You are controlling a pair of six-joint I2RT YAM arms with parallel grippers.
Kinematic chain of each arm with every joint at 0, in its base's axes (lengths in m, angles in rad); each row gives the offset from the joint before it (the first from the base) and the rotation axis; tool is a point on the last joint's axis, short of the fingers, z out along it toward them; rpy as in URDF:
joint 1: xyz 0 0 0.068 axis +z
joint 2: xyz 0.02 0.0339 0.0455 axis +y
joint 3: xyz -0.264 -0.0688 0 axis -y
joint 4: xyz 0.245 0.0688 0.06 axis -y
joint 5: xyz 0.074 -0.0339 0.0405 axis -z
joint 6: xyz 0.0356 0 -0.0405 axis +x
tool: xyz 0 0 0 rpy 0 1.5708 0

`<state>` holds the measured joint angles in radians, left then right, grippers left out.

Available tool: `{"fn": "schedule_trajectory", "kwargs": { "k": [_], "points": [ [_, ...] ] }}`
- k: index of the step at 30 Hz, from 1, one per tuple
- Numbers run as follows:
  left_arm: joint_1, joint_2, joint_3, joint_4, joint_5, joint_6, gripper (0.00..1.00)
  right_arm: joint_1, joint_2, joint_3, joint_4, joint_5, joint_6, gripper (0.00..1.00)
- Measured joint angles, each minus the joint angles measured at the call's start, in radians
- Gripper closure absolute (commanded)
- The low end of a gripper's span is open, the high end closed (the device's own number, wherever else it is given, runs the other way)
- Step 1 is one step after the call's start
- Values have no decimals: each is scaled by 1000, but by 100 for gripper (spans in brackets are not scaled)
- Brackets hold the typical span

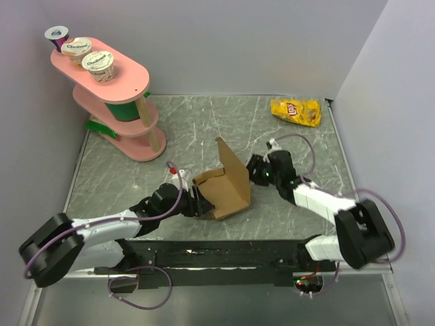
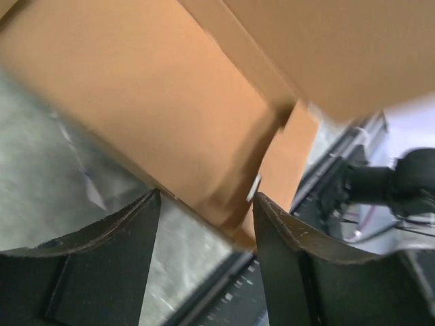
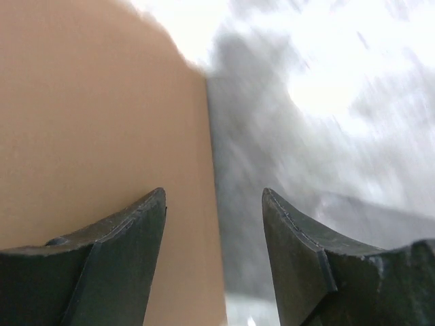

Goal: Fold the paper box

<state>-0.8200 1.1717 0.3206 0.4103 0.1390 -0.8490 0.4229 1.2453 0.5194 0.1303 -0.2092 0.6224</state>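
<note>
The paper box stands in the middle of the desk, close to its near edge, and it is only half formed: a low tray part lies on the desk and one big flap rises up, leaning a little. The left gripper is at the left side of the tray part. In its wrist view its jaws stand apart with a lower corner of the cardboard between them, and as far as I can see they do not press on it. The right gripper is just beside the big flap, on its right side; its jaws are also apart, with the straight edge of a panel between them and nothing clamped. I judge that the step in hand is to bring the flap over. The danger is that the box is light and not held: if one arm pushes the flap while the other has no real hold, the whole box can slide or turn on the smooth desk. If the jaws close away from a crease, the cardboard can bend there. The flap may also spring back when it is let go.
</note>
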Motion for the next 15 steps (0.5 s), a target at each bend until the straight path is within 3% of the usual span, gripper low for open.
{"fn": "schedule_trajectory", "kwargs": {
  "k": [3,6,11,15],
  "points": [
    [-31,-108,-23,-46,-40,-37,32,-26,158,119,95,-89,-32,33],
    [-30,-230,-29,-123,-98,-49,29,-29,246,216,132,-122,-61,25],
    [51,-384,-21,-269,-152,-25,21,-51,264,270,146,-127,-101,16],
    [102,-399,-11,-327,-142,8,23,-89,233,253,125,-117,-124,15]
  ]
}}
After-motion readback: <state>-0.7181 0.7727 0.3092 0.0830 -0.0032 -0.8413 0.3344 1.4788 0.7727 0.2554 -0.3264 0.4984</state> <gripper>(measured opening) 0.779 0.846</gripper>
